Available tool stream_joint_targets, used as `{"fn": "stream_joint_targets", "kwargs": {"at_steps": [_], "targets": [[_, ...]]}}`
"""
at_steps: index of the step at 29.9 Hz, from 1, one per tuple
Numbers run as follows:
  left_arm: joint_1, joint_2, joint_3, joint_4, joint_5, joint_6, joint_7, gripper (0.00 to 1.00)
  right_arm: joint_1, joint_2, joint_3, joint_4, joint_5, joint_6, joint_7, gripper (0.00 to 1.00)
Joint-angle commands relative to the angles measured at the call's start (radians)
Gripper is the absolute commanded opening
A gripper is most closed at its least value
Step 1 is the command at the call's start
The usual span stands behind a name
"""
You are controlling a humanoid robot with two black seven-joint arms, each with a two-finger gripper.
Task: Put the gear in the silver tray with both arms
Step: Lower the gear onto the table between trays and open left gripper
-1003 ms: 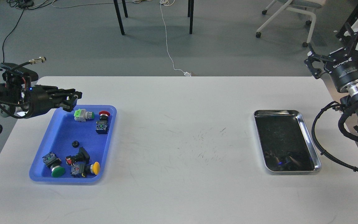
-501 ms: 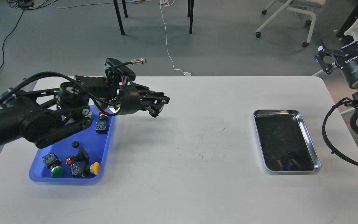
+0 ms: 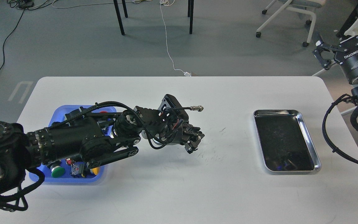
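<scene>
Left arm stretched over the white worktop (image 3: 179,193), silver tray (image 3: 317,161) bare at right.
The left gripper (image 3: 194,143) hangs mid-worktop, angled down; whether its fingers pinch anything cannot be told. The right gripper (image 3: 342,34) is raised off the far right edge, fingers spread. The blue tray (image 3: 57,113) holds push-button switches; the gear cannot be made out.

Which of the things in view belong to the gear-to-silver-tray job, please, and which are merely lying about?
Job:
- silver tray, empty
- left pincer, over the table's middle; whether it holds a gear cannot be told
- right pincer, raised off the table's right edge
- blue tray of parts

Lying about:
- green pushbutton
- yellow pushbutton
- white cable on the floor
- wheeled chair
</scene>
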Motion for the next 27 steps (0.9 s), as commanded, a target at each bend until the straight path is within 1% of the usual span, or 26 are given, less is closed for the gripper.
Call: {"fn": "stream_joint_targets", "kwargs": {"at_steps": [1, 4, 11, 14, 17, 20, 25, 27], "targets": [[0.01, -0.037, 0.001, 0.041, 0.032, 0.0, 0.001, 0.19, 0.0, 0.0, -0.007, 0.001, -0.005, 0.0, 0.0, 0.99], [0.017, -0.056, 0.001, 0.055, 0.049, 0.0, 0.0, 0.19, 0.0, 0.0, -0.013, 0.004, -0.009, 0.0, 0.0, 0.99], [0.04, -0.059, 0.001, 0.056, 0.049, 0.0, 0.003, 0.23, -0.002, 0.003, -0.017, 0.01, -0.012, 0.0, 0.0, 0.99], [0.045, -0.062, 0.002, 0.061, 0.051, 0.0, 0.003, 0.23, -0.002, 0.003, -0.017, 0.01, -0.012, 0.0, 0.0, 0.99], [0.041, -0.065, 0.03, 0.063, 0.049, 0.0, 0.003, 0.24, -0.002, 0.003, -0.017, 0.01, -0.012, 0.0, 0.0, 0.99], [0.039, -0.065, 0.033, 0.063, 0.049, 0.0, 0.003, 0.3, -0.002, 0.003, -0.019, 0.01, -0.012, 0.0, 0.0, 0.99], [0.037, -0.065, 0.028, 0.061, 0.045, 0.0, 0.003, 0.32, -0.003, 0.001, -0.019, 0.01, -0.012, 0.0, 0.0, 0.99], [0.036, -0.063, 0.022, 0.061, 0.042, 0.002, 0.003, 0.36, -0.003, 0.003, -0.019, 0.01, -0.012, 0.0, 0.0, 0.99]]}}
